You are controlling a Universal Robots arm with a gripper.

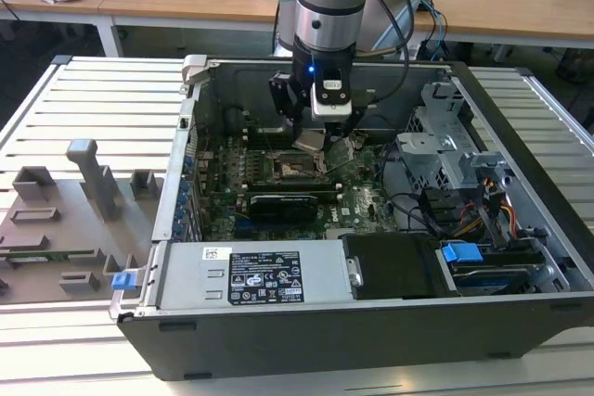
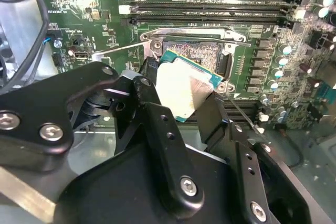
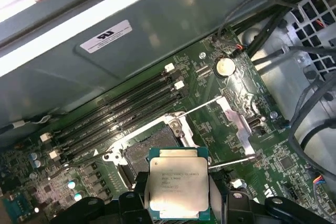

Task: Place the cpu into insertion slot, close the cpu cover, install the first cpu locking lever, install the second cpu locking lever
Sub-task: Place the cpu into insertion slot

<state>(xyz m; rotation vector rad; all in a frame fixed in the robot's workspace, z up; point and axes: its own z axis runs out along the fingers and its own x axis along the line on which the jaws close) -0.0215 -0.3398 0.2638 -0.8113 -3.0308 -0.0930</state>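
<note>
1. The gripper (image 1: 312,139) is seen in the upper middle of the exterior view, lowered into the open case (image 1: 278,275), which rests on a slatted surface (image 1: 102,90).
2. Its fingers (image 2: 157,129) are clamped on the cpu (image 2: 184,90). In both wrist views the chip is pinched by two opposite edges, with its silvery top exposed.
3. The cpu is held close over the slot (image 3: 137,157), near the centre of the exterior view. In the second wrist view it is seen tilted, one corner nearest the slot's frame. Whether that corner touches the frame cannot be told.
4. Part of the slot's pin field is seen bare beside the chip, so the cpu is judged not yet seated. The first step is taken to be in hand and not done.
5. The cover (image 3: 237,119) is swung open and stands at one side of the slot, off the pin field. Closing it is left to be done.
6. Two thin levers (image 3: 202,106) are seen released, standing away from the slot's frame. Neither is judged installed, so both locking steps are left.
</note>
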